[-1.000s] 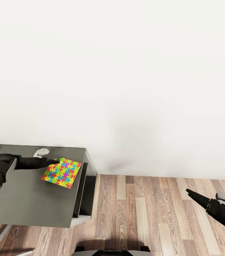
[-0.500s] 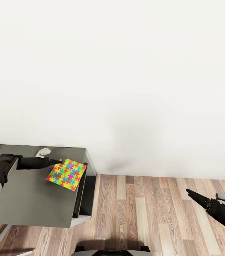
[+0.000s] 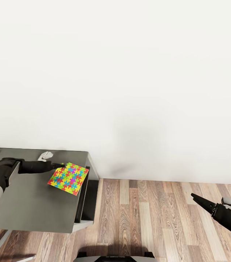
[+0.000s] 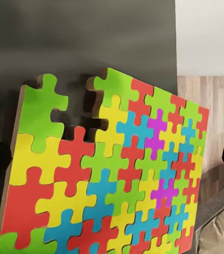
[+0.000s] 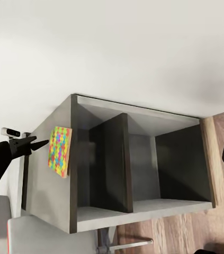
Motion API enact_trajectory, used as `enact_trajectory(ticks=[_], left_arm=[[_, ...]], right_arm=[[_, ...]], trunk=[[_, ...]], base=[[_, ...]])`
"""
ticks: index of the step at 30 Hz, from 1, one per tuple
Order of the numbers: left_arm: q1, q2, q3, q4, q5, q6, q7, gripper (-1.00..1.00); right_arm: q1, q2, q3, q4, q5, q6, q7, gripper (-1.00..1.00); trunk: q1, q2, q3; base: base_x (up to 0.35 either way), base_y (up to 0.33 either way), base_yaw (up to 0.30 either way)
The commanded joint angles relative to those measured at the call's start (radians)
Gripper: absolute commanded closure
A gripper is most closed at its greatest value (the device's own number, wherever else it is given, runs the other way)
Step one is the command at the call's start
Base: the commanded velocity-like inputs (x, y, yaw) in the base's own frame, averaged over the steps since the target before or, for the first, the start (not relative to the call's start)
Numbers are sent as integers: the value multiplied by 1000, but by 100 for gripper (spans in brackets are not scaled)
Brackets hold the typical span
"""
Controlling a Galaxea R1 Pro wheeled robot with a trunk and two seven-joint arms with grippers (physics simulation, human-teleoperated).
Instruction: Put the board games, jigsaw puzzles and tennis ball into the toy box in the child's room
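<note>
Now the jigsaw puzzle (image 3: 67, 178) is seen lying flat on the dark grey cabinet top (image 3: 28, 207), with the left gripper open at its 10 o'clock corner. Over the wooden floor (image 3: 148, 218) at 4 o'clock, the right gripper (image 3: 195, 197) is held with fingers wide open.

Jigsaw puzzle (image 3: 68, 178): now nearer the side cabinet's (image 3: 31, 211) right edge than a second ago.
Left gripper (image 3: 60, 165): reaches further toward that edge, at the puzzle's back corner.
</note>
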Motion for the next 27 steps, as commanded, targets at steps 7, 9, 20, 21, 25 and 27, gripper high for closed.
enact_trajectory(ticks=[7,9,20,21,25,27], left_arm=[[0,-6,6,-1,-7,9,-10,-100],[1,-7,6,-1,-7,9,-10,-100],[1,-15,6,-1,-7,9,-11,-100],[1,-15,6,-1,-7,9,-11,-100],[1,-16,6,-1,-7,9,-11,-100],[1,-16,6,-1,-7,9,-11,-100]], right_arm=[[-1,0,-1,0,1,4,4,-100],[-1,0,-1,0,0,4,4,-100],[-1,0,-1,0,0,4,4,-100],[-1,0,-1,0,0,4,4,-100],[-1,0,-1,0,0,4,4,-100],[-1,0,-1,0,0,4,4,-100]], trunk=[[1,-2,-1],[1,-2,-1],[1,-2,-1],[1,-2,-1],[1,-2,-1],[1,-2,-1]], base=[[0,0,0],[0,0,0],[0,0,0],[0,0,0],[0,0,0],[0,0,0]])
